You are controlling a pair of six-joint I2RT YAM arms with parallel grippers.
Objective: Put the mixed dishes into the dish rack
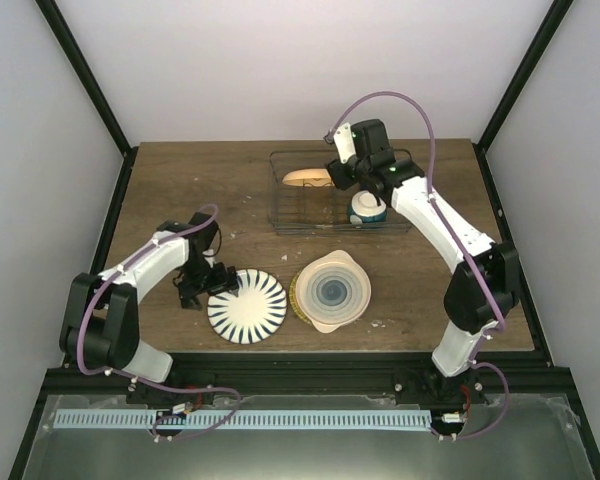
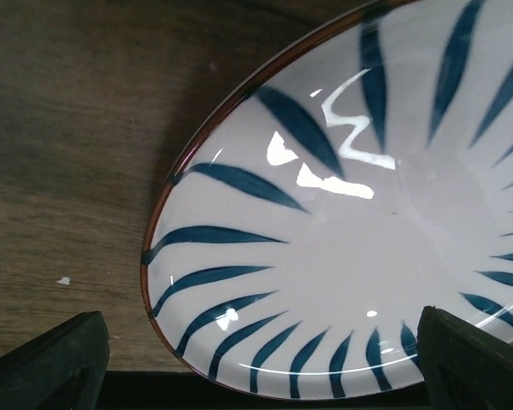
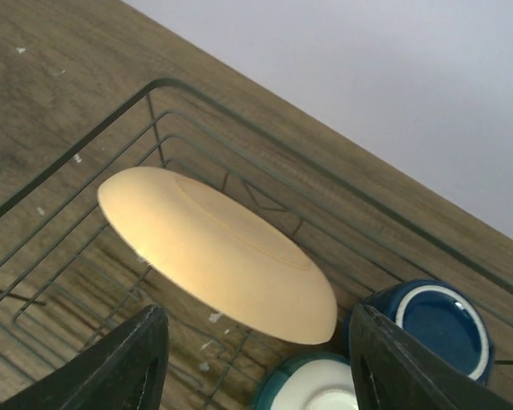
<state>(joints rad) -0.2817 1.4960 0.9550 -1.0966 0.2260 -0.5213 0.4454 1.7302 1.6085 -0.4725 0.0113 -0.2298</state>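
The wire dish rack point(image 1: 277, 200) stands at the back of the table. In it an orange-yellow plate point(image 1: 306, 178) leans tilted, next to a small white-and-blue bowl point(image 1: 368, 208). My right gripper point(image 1: 339, 180) is open and empty just above them. The right wrist view shows the plate point(image 3: 214, 252), the bowl point(image 3: 321, 389), a dark blue mug point(image 3: 440, 320) and the rack wire point(image 3: 167, 85). A cream plate with grey-blue rings point(image 1: 333, 290) lies at the front. My left gripper point(image 1: 218, 284) is open at the left rim of a white plate with blue radial stripes point(image 1: 248, 307), which also shows in the left wrist view point(image 2: 350, 256).
A yellowish rim point(image 1: 297, 292) shows under the cream plate's left side. Black frame posts point(image 1: 85, 90) rise at the back corners. The table's front edge point(image 1: 280, 352) runs just below the two plates.
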